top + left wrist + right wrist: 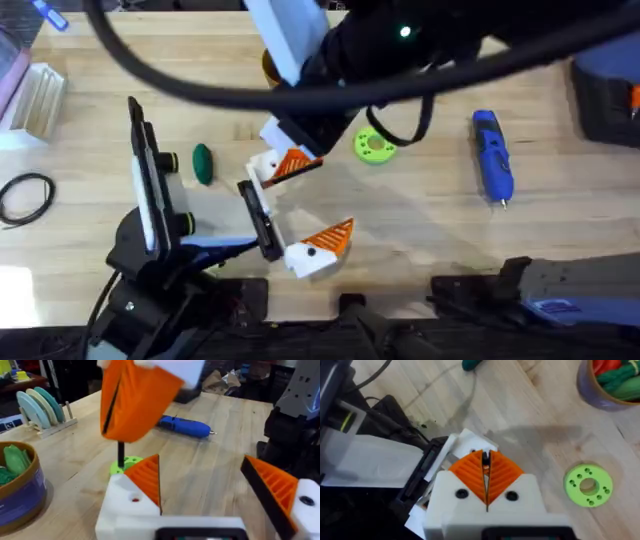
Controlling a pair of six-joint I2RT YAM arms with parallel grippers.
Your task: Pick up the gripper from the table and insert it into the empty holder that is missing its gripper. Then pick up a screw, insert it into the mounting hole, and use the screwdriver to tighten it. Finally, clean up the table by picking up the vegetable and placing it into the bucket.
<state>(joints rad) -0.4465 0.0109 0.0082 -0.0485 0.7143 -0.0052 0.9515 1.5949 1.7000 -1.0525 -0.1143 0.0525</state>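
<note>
Judged to be at the screw step: orange gripper [147, 477] already seated in the holder [122, 505], mounting hole [135, 499] facing up on the white block just beside the wedge. Right gripper [486, 467] with orange pads pressed together, pinching a thin dark pin [121, 455], probably the screw, hanging point-down. Pin long axis near vertical, hole axis likewise from the look of it, so the coming move seems a short sideways trim and then a straight descent; whether the tip already touches the block cannot be told. In the overhead view, right gripper [285, 135] at about 11 o'clock from the holder [268, 168] and just beside it, its arm reaching in across the middle from 1 o'clock, wrist tipped steeply down. Left gripper [305, 200] lying low over the table with jaws spread wide, its second finger toward 5 o'clock from the holder, serving as the fixture rather than the mover. Screwdriver [492, 155] well apart at 3 o'clock, long axis running 12 to 6. Vegetable [203, 164] on the table at 9 o'clock from the holder, not yet in the bucket [20, 490].
</note>
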